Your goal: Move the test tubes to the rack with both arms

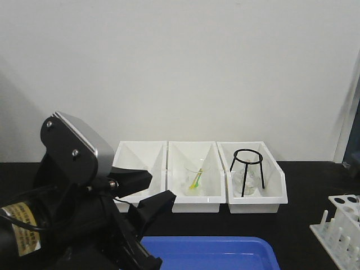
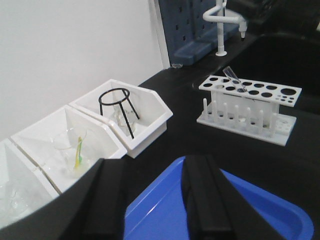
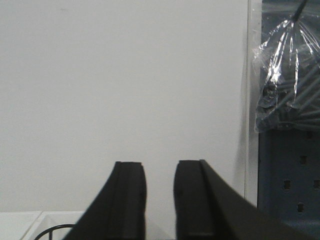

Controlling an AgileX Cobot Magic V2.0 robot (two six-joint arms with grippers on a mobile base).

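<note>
Front view: left claw (image 1: pixel 147 201) empty, jaws apart, w/ the rack (image 1: pixel 342 226) well off to its right, so no pickup yet. Left wrist view: one test tube (image 2: pixel 234 80) leans in a rack hole, beyond the fingers (image 2: pixel 204 200). Right wrist view: right claw (image 3: pixel 159 200) narrowly parted, empty, facing the wall

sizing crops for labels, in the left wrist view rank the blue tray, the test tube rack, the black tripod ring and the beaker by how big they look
1. blue tray, though nearness to the camera inflates it
2. test tube rack
3. black tripod ring
4. beaker; it looks close to the tripod ring, so that order is unsure
</note>
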